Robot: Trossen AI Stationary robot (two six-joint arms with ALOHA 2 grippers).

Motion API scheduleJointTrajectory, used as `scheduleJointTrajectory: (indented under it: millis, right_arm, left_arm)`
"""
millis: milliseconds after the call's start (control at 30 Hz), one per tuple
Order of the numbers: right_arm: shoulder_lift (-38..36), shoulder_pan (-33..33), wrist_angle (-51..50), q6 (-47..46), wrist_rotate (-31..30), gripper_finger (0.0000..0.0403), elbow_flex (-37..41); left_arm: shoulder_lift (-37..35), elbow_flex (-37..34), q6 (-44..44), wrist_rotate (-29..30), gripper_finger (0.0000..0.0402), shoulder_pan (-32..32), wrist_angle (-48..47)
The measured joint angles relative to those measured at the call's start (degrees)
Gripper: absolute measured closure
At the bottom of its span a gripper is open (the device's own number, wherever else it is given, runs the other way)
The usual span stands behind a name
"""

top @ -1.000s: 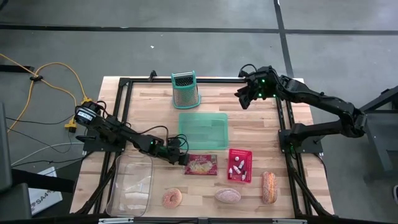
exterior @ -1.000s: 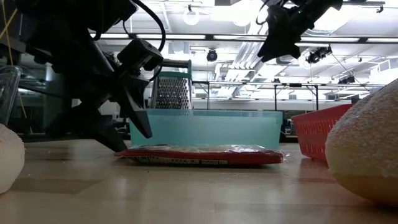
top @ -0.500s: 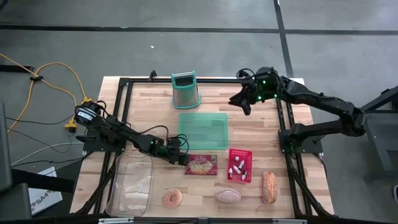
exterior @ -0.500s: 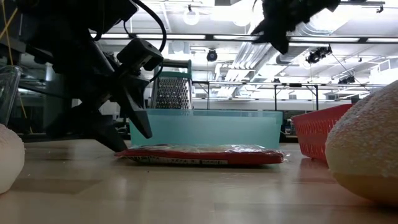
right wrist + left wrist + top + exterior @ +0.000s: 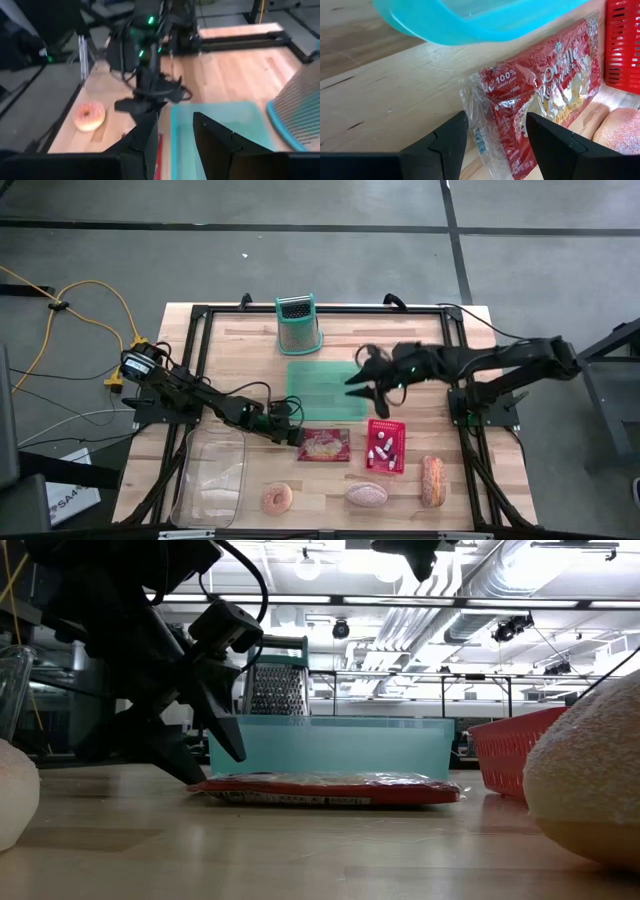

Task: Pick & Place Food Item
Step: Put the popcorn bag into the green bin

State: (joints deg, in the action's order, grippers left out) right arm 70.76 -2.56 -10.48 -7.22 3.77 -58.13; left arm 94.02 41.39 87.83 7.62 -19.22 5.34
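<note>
On the wooden table point(image 5: 230, 350) we find the red food packet point(image 5: 324, 445) lying flat beside the teal tray point(image 5: 327, 388). The left gripper point(image 5: 495, 137) sits low at the packet's short end, jaws partly open, astride that end, holding nothing. The right gripper point(image 5: 362, 384) hangs narrowly parted over the tray, farther off.

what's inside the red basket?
The red basket holds a few small white pieces with dark tips; what they are is unclear. From the low view its wall hides the contents.
</note>
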Motion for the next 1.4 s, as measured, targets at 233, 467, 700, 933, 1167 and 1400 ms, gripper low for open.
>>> scheduleJointTrajectory:
  millis: [233,467,700,933,1167,1400]
  right_arm:
    - [5.26,-5.81,0.04,0.0,-1.34,0.0291,0.0]
    - [11.06,-9.28,-0.07,-0.01,-1.35,0.0291,0.0]
    - [18.51,-10.74,-0.39,-0.48,-1.34,0.0291,0.0]
    - [23.09,-11.34,-1.56,-2.76,-0.1,0.0291,0.0]
    - [23.39,-12.41,-2.64,-2.75,-0.72,0.0291,0.0]
    - [23.39,-13.53,-2.66,-2.26,-0.79,0.0291,0.0]
  left_arm:
    - [0.0,0.0,0.0,-0.01,0.0203,0.0,0.17]
    - [0.0,0.0,0.01,0.0,0.0203,0.0,0.26]
    - [0.0,0.0,-0.77,0.0,0.0203,-0.02,0.28]
    - [0.0,0.0,-0.97,0.0,0.0203,-0.02,0.29]
    - [0.0,0.0,-1.22,0.03,0.0203,-0.02,0.33]
    - [0.0,0.0,-1.25,0.04,0.0203,-0.02,0.44]
